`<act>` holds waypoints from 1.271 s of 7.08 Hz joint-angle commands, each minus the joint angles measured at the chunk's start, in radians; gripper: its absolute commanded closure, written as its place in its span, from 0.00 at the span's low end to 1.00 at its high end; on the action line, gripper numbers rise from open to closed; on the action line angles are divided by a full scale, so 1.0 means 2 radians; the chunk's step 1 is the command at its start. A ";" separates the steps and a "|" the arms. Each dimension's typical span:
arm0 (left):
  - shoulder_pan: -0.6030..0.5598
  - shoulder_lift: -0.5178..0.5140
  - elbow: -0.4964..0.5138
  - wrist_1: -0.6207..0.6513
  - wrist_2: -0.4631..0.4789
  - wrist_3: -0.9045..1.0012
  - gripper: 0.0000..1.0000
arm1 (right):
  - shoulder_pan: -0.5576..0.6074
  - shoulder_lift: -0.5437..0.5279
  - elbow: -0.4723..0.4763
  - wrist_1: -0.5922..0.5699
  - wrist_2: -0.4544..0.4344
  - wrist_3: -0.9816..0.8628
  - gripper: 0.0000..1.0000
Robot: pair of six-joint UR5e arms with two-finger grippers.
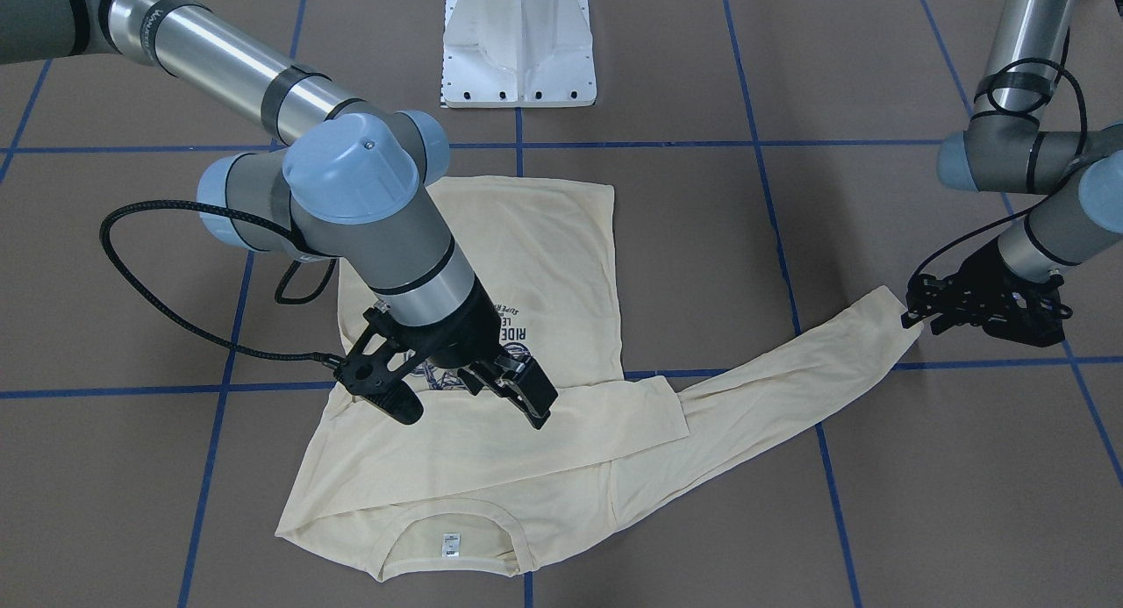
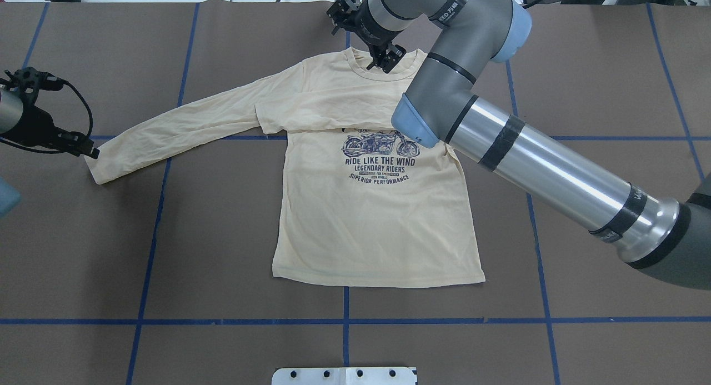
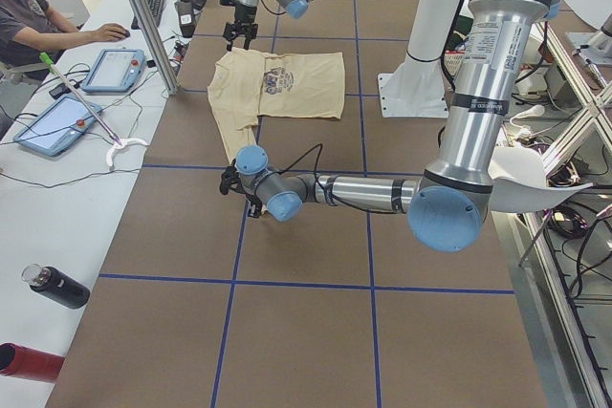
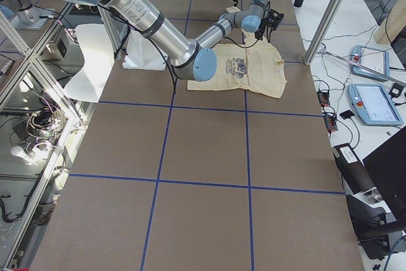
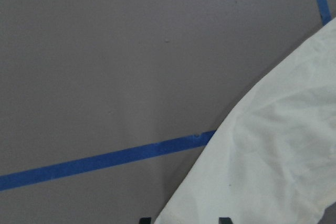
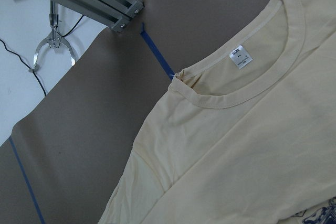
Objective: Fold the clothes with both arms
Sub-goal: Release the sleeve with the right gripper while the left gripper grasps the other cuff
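T-shirt [image 2: 377,229]: lies flat and print-up on the surface [image 2: 583,263], below the right end effector [image 1: 474,404], with one long sleeve reaching out to the left end effector [image 1: 914,317].
Left end effector: low at the cuff [image 1: 886,314] of the outstretched sleeve [image 2: 183,126]. Its wrist view shows two dark tips apart with cuff cloth between them, so I read it as spread, not clamped.
Right end effector: fingers wide apart and holding nothing, hovering over the upper chest, with the collar [image 6: 247,95] just beyond it.
Folded sleeve [image 1: 597,424]: laid across the chest directly under the right end effector, its free end pointing toward the left end effector.
Fabric: judged thin, light and limp. It will likely drape, crease and slide on the surface, and it has no stiffness to push against.
Where to take hold: the cuff edge under the left end effector, pinching both layers at once, looks like the natural hold for carrying that sleeve over the chest. Shoulder and hem [image 2: 377,279] corners would suit the body folds.
Risk: a shallow pinch may catch one layer only, and a low carry could drag the body out of square.
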 commanded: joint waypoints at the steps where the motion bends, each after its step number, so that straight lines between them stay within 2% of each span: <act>1: 0.001 -0.001 0.006 -0.001 -0.001 -0.002 0.50 | 0.001 -0.006 0.007 -0.001 0.001 0.000 0.04; 3: 0.006 -0.001 0.009 0.000 -0.001 -0.001 0.55 | 0.001 -0.006 0.008 -0.001 0.000 0.000 0.04; 4: 0.007 -0.001 0.009 0.000 -0.001 -0.001 0.63 | 0.001 -0.006 0.007 -0.001 0.001 0.000 0.04; 5: 0.008 -0.001 0.009 0.000 -0.001 -0.001 0.84 | 0.001 -0.008 0.008 -0.001 0.001 0.000 0.04; 6: 0.008 -0.001 0.007 0.000 -0.001 -0.001 1.00 | 0.001 -0.009 0.008 -0.001 0.001 0.000 0.04; 8: 0.008 -0.001 0.002 -0.002 -0.001 -0.005 1.00 | 0.003 -0.018 0.015 0.000 0.001 0.000 0.04; 9: 0.008 -0.001 -0.025 0.004 -0.039 -0.012 1.00 | 0.010 -0.034 0.032 0.000 0.004 0.000 0.04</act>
